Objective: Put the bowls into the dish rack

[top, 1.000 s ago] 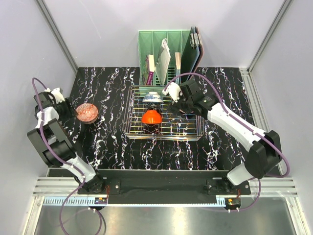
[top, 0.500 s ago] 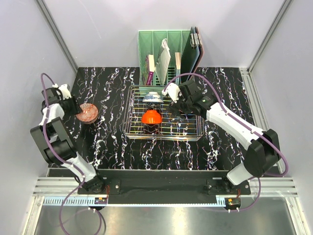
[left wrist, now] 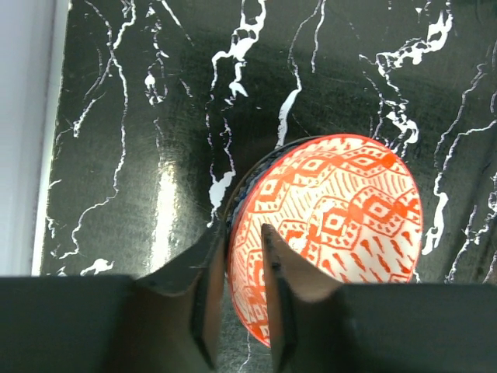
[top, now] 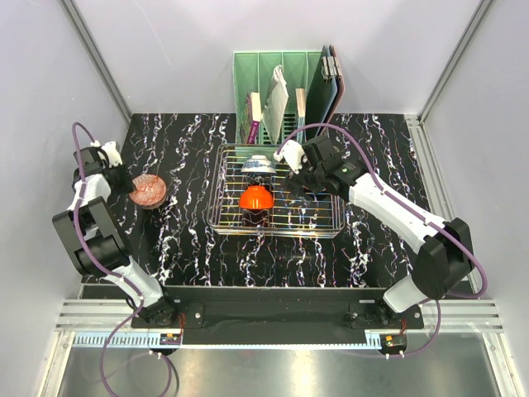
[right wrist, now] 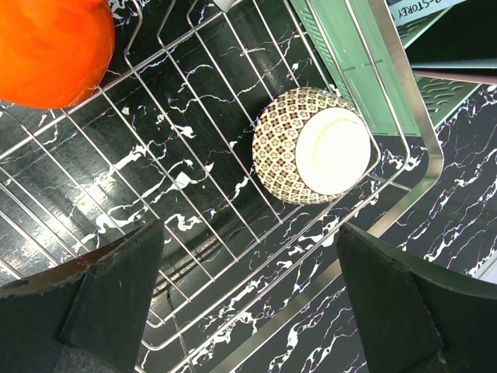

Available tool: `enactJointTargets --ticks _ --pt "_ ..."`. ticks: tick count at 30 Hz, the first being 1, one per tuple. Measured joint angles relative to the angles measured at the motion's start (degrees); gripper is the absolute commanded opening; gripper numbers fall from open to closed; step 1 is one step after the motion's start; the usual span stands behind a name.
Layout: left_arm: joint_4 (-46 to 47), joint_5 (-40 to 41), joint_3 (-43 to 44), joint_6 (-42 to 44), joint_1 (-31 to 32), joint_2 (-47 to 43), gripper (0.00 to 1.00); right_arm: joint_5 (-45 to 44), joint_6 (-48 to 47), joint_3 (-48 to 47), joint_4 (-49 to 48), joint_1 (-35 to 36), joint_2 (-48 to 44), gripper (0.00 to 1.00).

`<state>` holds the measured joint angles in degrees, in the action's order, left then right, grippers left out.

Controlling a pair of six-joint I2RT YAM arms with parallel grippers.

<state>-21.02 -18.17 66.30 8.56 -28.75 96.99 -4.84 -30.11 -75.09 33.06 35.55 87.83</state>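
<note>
At the left of the desk (top: 178, 240) a red-patterned bowl (top: 148, 191) stands upright, mouth up; being round, it has no long axis. The left arm is folded tight by the left edge, its elbow near and its wrist turned right toward the bowl. The left fingers (left wrist: 273, 264) are closed on the bowl's near-left rim, one outside the wall and one inside.

In the middle stands the dish rack (top: 324, 224), its long side running left to right. In it are a blue-and-white bowl (top: 259, 167) at the back and an orange bowl (top: 256, 198) in front, tipped over. A lattice bowl (right wrist: 311, 148) lies toward the rack's right end, its foot facing the wrist camera.

The right arm reaches left from its raised elbow, over the rack. The right fingers (right wrist: 109, 287) are spread wide above the lattice bowl and hold nothing.
</note>
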Motion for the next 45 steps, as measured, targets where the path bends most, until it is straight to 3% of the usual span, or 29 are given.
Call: enactJointTargets --ticks 7,22,34,39,45 --pt "-0.1 0.7 0.0 0.2 0.1 0.0 0.0 -0.1 0.0 0.0 0.0 0.0 0.0 1.0" --pt "-2.3 1.2 0.8 0.7 0.3 -1.1 0.0 -0.2 0.0 -0.5 0.0 0.0 0.1 1.0" --pt "-9.2 -5.0 5.6 1.6 0.5 -13.5 0.0 0.9 3.7 -7.0 2.5 0.0 0.8 1.0" --pt "-11.1 -10.9 5.5 3.4 3.4 -19.0 0.0 10.8 9.0 -15.4 6.4 -0.1 3.5 1.0" --pt "-12.6 -18.3 4.9 5.2 12.5 -24.7 0.0 29.0 17.0 -26.7 10.9 -0.7 8.3 1.0"
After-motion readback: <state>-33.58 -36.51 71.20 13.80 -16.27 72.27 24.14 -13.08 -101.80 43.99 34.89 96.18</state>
